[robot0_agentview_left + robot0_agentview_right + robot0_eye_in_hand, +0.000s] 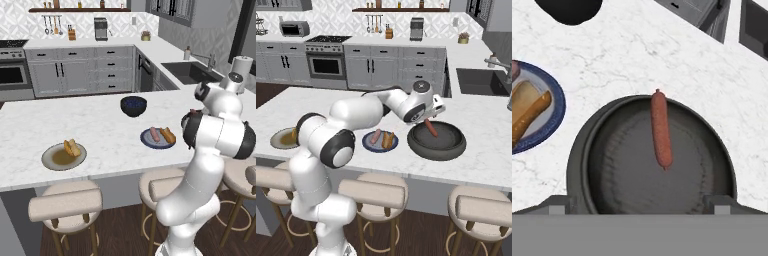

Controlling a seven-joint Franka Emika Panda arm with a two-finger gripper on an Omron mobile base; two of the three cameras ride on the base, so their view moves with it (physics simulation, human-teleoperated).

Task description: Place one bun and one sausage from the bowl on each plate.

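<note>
A: Light even and bright in all three views, no single source to be seen. The white marble counter reads pale but not blown out.

B: Shadows? Only faint soft ones under the stools. The dark bowl shows soft shading round its inner wall in the hand view.

A: Rendered look throughout; textures coarse, outlines slightly soft. Far shelf items too small to resolve, perhaps from low resolution rather than focus.

B: No glare, no motion blur, no edge bending noted.
</note>
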